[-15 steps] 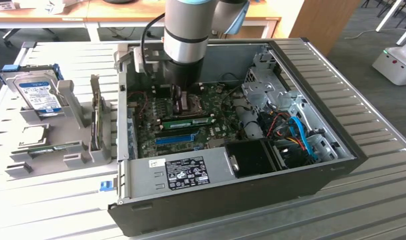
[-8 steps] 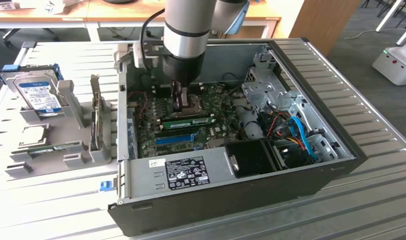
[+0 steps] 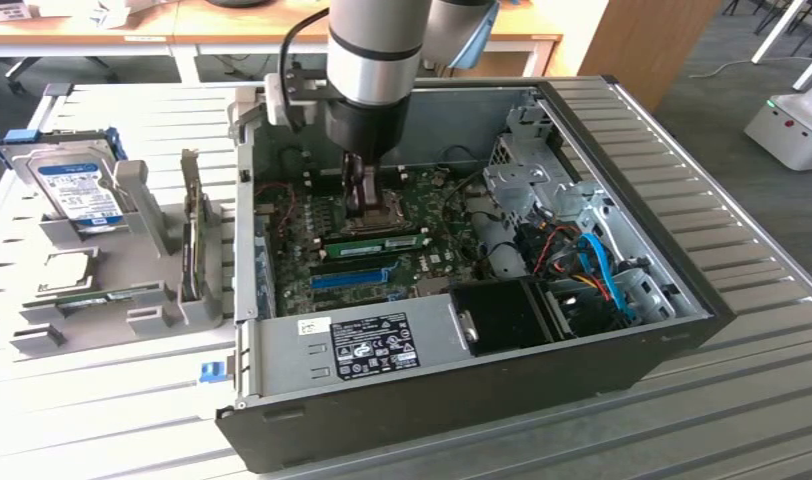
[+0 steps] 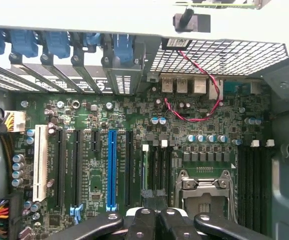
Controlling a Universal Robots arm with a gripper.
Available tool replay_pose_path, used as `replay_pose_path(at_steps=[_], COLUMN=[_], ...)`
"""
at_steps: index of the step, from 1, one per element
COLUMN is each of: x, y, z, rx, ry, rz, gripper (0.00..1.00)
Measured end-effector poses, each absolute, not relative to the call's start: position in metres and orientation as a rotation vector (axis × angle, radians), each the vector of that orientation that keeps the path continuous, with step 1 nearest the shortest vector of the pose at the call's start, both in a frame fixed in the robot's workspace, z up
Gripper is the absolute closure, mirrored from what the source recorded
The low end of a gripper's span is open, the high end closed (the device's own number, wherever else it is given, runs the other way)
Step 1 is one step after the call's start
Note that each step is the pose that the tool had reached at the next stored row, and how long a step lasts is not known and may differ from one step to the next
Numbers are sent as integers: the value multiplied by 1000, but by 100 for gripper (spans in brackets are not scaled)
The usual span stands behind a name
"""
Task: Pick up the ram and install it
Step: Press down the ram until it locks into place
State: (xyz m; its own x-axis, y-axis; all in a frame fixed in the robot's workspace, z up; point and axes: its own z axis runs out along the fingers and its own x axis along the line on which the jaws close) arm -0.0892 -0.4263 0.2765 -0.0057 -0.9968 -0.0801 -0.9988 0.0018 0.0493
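The ram [image 3: 373, 241], a narrow green stick with black chips, sits in a slot on the motherboard inside the open computer case [image 3: 646, 330]. In the wrist view the ram [image 4: 145, 167] shows edge-on in the first of several black memory slots. My gripper [image 3: 365, 208] hangs from the arm just behind the ram, low over the board. Its black fingers [image 4: 143, 220] are shut together with nothing visible between them, the tips right at the near end of the memory slots. My gripper [image 4: 155, 196] holds nothing I can see.
A blue slot [image 3: 350, 276] lies in front of the ram. The CPU socket [image 4: 204, 192] is beside the memory slots. A red wire [image 4: 194, 117] loops near the rear ports. Outside the case stands a grey rack [image 3: 99, 320] with a blue-labelled hard drive [image 3: 79, 190] and another green board [image 3: 93, 297].
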Motion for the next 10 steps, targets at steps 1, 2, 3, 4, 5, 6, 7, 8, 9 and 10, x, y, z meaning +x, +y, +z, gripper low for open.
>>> replay_pose_path(at_steps=[1,2,3,4,5,6,7,8,9,10], x=[-89,-89,-89,-89,-89,-89,-89,-89,-89,-89], y=[-426,-426,-426,-426,-426,-426,-426,-426,-426,-426], z=[278,280,281,283,284,285,287,288,290,291], rx=[-2199,-2199,-2200,-2200,-2200,-2200,-2200,-2200,-2200,-2199], ry=[2208,2208,2208,2208,2208,2208,2208,2208,2208,2208], rz=[143,143,143,143,143,143,143,143,143,143], gripper=[89,89,89,89,89,89,89,89,89,89])
